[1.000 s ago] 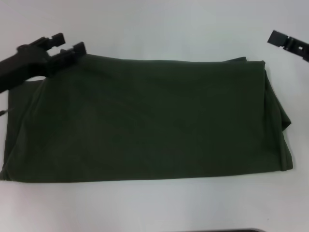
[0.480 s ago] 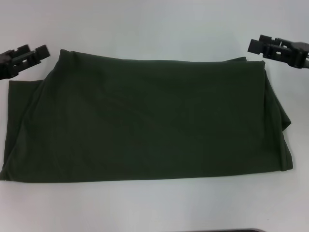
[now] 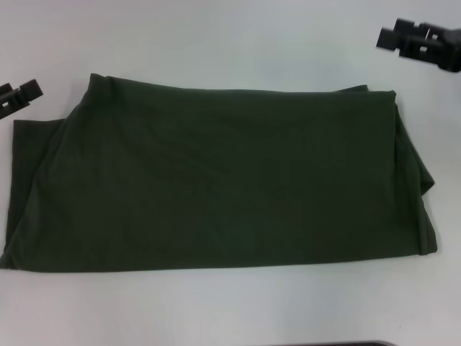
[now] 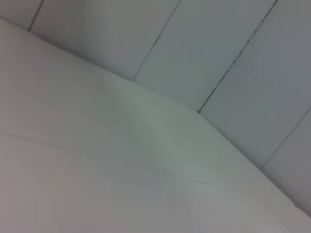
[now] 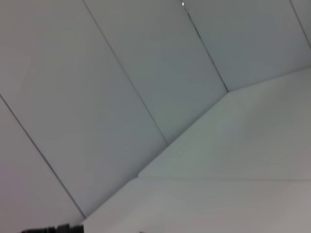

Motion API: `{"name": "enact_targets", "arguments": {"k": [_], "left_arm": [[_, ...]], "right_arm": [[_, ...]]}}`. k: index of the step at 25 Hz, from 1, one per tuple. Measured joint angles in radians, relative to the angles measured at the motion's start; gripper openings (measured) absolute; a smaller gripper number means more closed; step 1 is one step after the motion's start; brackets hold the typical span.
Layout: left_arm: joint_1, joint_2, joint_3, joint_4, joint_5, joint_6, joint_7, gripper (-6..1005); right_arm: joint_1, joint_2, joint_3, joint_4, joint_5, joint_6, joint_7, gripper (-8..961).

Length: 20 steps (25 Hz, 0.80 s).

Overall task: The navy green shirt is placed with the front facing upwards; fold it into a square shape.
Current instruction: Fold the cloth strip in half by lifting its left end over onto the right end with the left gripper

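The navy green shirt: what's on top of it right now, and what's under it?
Nothing lies on the navy green shirt; both grippers are off it at the view's edges. Under it only the white table shows around it. Anything beneath the cloth is hidden.

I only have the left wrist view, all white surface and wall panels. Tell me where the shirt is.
Observer: The navy green shirt lies on the white table, folded into a wide rectangle, not yet a square.
Operator: Report my left gripper.
Observer: The left gripper is at the head view's left edge, beside the shirt's far left corner, apart from the cloth.
Operator: Now the right one.
Observer: The right gripper is above the table beyond the shirt's far right corner, holding nothing.
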Motion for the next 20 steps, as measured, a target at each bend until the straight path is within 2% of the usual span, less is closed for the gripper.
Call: {"name": "enact_targets", "arguments": {"k": [7, 14, 20], "left_arm": [[-0.027, 0.021, -0.003, 0.013, 0.144, 0.000, -0.132, 819], [-0.049, 0.029, -0.003, 0.069, 0.275, 0.036, -0.235, 817], [-0.060, 0.069, -0.009, 0.073, 0.371, 0.036, -0.324, 815]], "right_arm": [[0.009, -0.002, -0.005, -0.001, 0.037, 0.017, 0.004, 916], [0.016, -0.008, -0.044, -0.002, 0.031, 0.048, 0.022, 913], [0.017, -0.009, -0.050, -0.002, 0.031, 0.061, 0.027, 911]]}}
